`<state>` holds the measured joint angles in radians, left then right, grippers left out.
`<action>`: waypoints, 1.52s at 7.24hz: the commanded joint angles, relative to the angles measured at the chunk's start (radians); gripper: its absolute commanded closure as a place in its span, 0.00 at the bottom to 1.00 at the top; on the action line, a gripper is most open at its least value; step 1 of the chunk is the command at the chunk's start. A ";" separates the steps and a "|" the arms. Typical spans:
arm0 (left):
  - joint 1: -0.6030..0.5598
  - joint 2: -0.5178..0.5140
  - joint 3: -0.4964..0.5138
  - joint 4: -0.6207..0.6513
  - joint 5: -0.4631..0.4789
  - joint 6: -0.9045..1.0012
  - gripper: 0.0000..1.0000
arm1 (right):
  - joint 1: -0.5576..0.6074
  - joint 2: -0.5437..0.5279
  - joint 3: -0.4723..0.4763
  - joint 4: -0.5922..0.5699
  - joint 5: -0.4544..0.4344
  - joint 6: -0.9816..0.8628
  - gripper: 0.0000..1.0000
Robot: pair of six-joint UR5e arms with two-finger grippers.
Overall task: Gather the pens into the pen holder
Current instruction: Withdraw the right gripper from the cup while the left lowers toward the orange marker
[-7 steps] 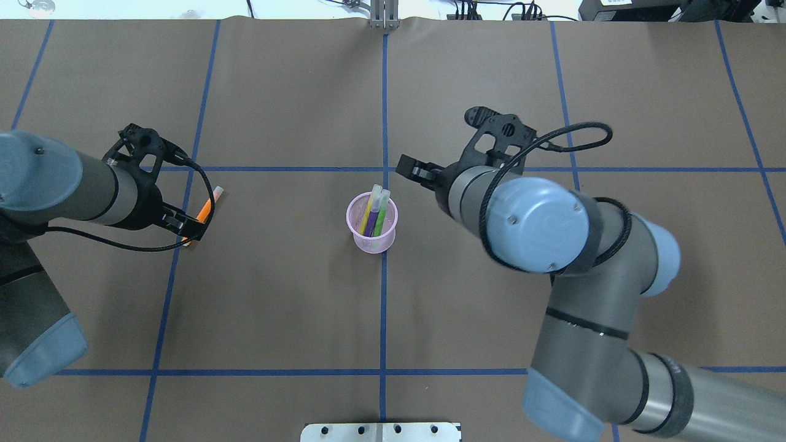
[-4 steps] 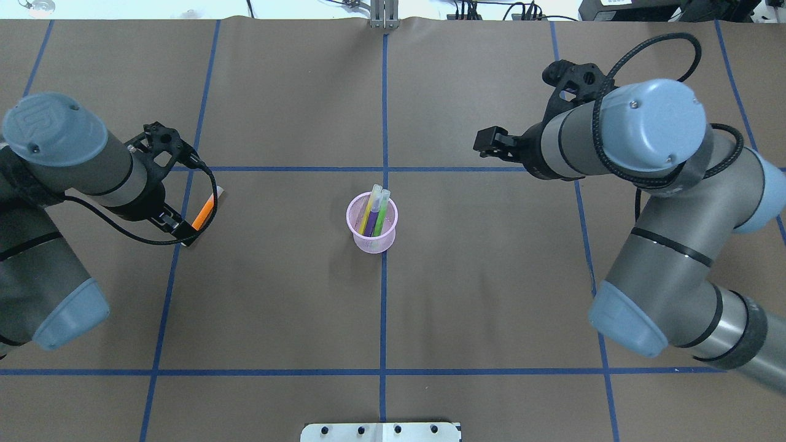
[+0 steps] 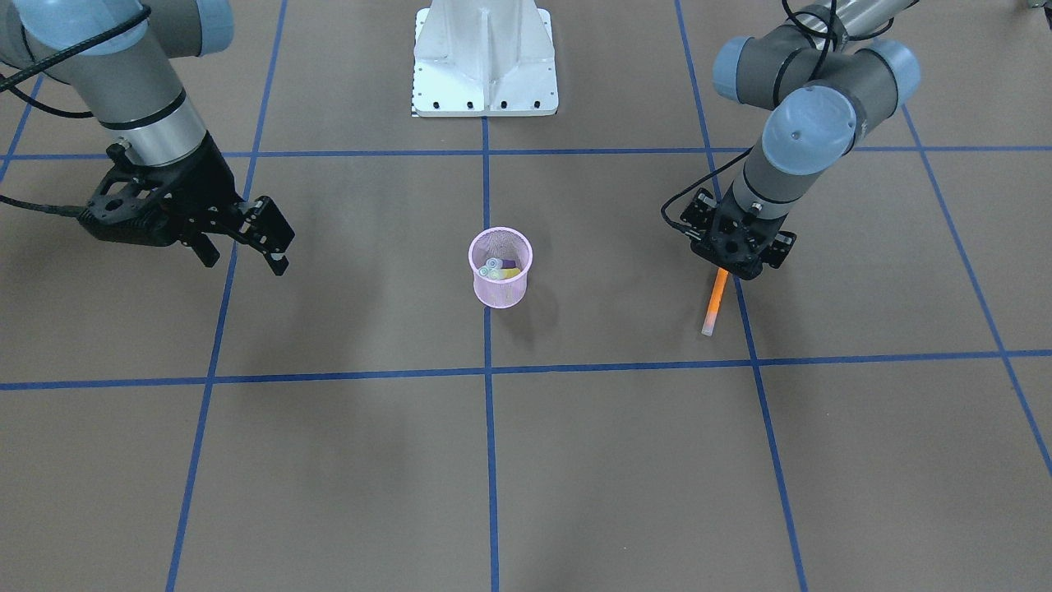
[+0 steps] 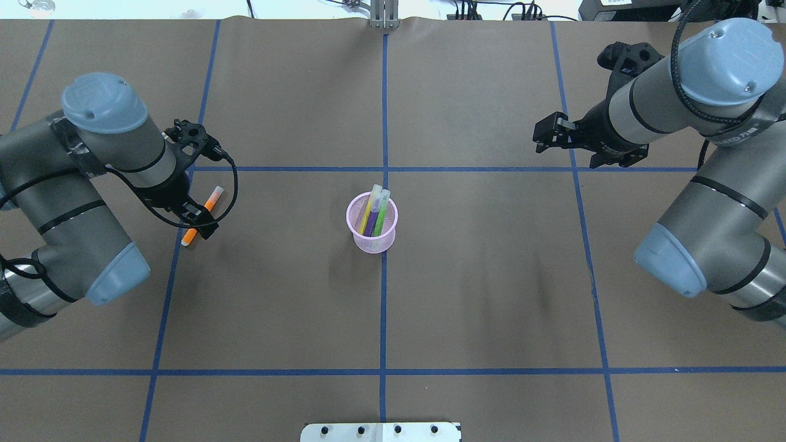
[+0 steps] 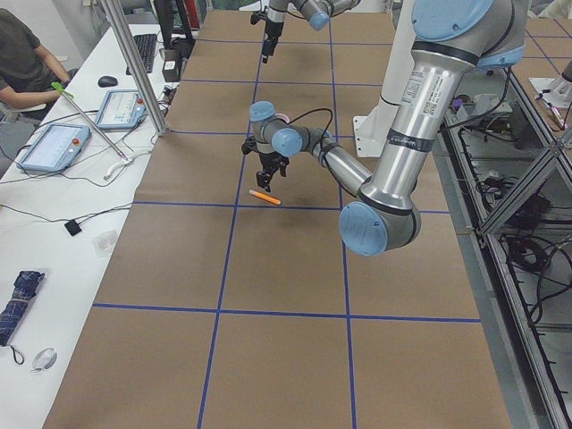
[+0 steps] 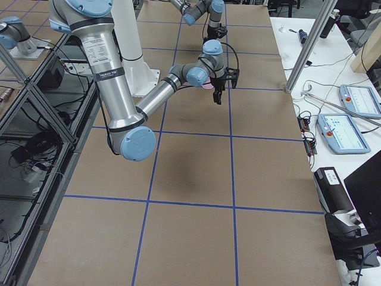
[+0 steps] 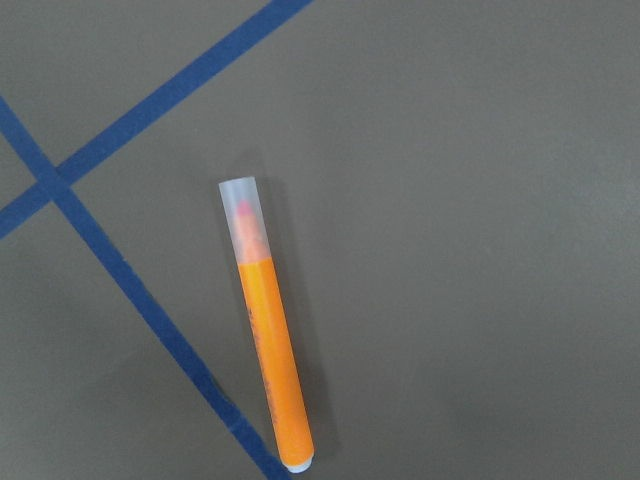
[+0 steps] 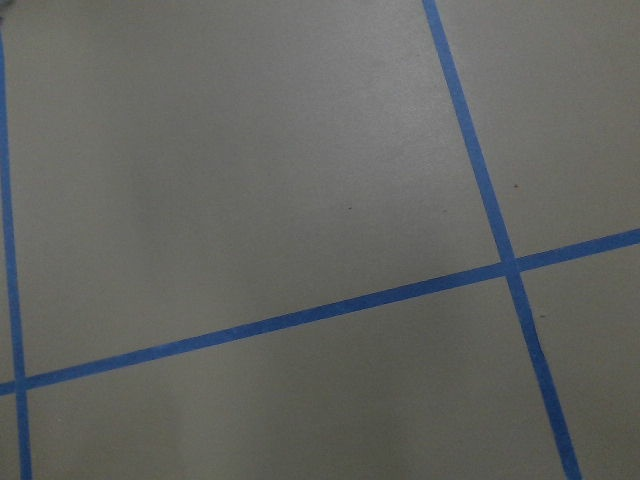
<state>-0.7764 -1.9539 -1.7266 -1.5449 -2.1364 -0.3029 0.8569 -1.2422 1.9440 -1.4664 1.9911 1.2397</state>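
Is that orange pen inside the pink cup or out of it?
Out. The orange pen lies flat on the table, well apart from the pink cup, which holds three other pens.

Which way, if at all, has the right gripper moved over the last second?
Yes. In the overhead view the right gripper has pulled away from the pink cup, going toward the view's right and slightly toward the table's far edge.

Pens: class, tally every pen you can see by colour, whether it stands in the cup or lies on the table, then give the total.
Yellow pen: 1
Purple pen: 1
Green pen: 1
Orange pen: 1
Total: 4
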 commanded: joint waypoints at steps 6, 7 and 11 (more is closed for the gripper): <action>-0.011 -0.083 0.126 -0.052 -0.014 -0.015 0.09 | 0.108 -0.043 -0.076 0.000 0.175 -0.146 0.00; -0.012 -0.097 0.149 -0.052 -0.013 -0.013 0.09 | 0.108 -0.043 -0.085 0.000 0.175 -0.147 0.00; -0.012 -0.094 0.157 -0.049 -0.013 -0.010 0.09 | 0.108 -0.043 -0.088 0.000 0.175 -0.144 0.00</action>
<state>-0.7887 -2.0468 -1.5751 -1.5928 -2.1491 -0.3131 0.9648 -1.2854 1.8586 -1.4665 2.1659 1.0935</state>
